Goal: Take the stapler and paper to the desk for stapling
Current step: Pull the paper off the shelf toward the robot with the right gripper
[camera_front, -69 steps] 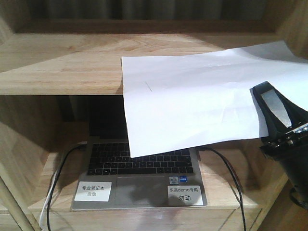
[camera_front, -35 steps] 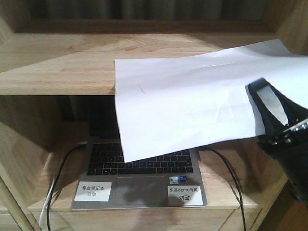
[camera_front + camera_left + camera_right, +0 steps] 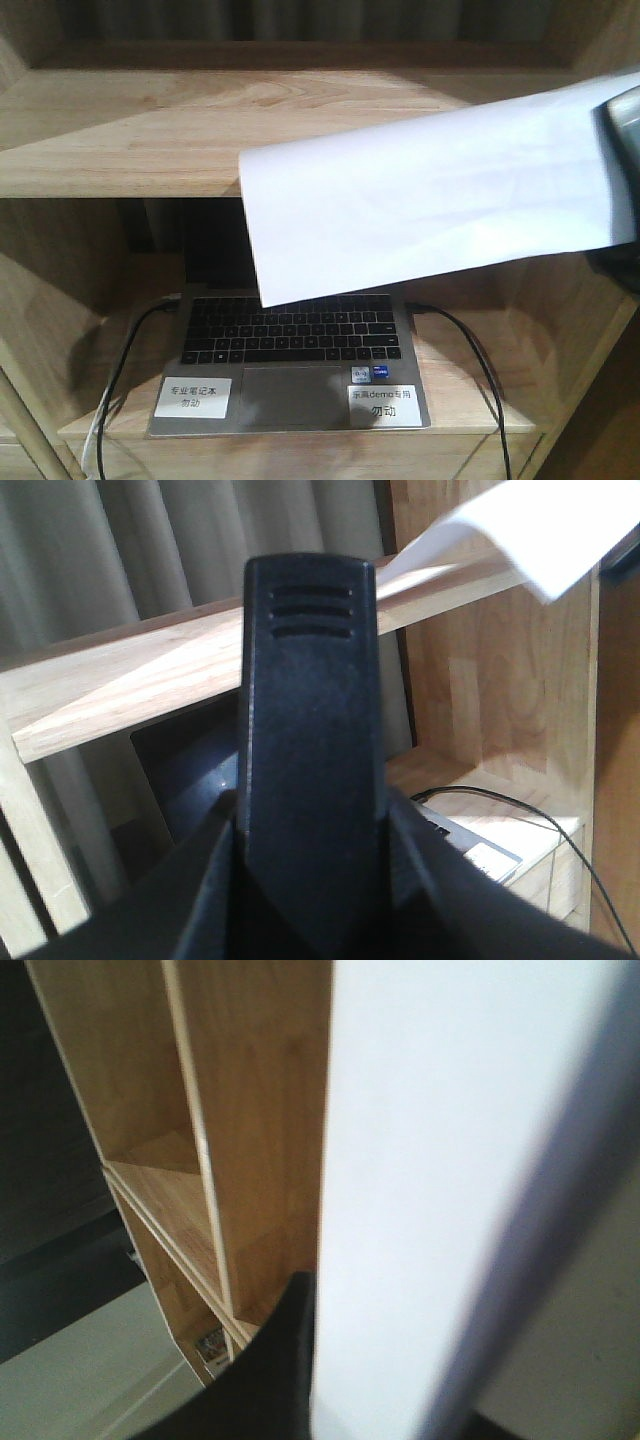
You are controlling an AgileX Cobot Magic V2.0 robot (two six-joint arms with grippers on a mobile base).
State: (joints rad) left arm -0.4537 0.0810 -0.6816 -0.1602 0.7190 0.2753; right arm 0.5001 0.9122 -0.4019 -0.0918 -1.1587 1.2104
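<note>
The right claw point(image 3: 624, 180) shows as a dark shape at the right edge of the front view, clamped on the right end of the paper point(image 3: 420, 200). From there the white sheet stretches leftward in the air, tilted so its right end sits higher than its left. In the right wrist view the paper fills most of the frame, running past a black finger point(image 3: 270, 1370) at the bottom, too close and blurred to show the pinch itself. The sheet's upper left part lies in front of the edge of the upper shelf point(image 3: 120, 130); I cannot tell whether it touches the board. Its lower left corner hangs above the laptop point(image 3: 290, 365), hiding much of the dark screen. The laptop stands open on the lower shelf point(image 3: 455, 395), with 1 white printed label point(image 3: 192, 397) left of the touchpad and another point(image 3: 385, 405) right of it. A black cable point(image 3: 470, 345) runs from the laptop's right side and another point(image 3: 125, 345) from its left, both down over the shelf front. The left claw point(image 3: 310, 710) appears only in its own wrist view, as 1 black ridged finger standing upright in the middle; I cannot tell whether it is wide or narrow. Behind it are the shelf board, the laptop's dark screen, grey curtains point(image 3: 90, 570) and, at the top right, a corner of the paper.
</note>
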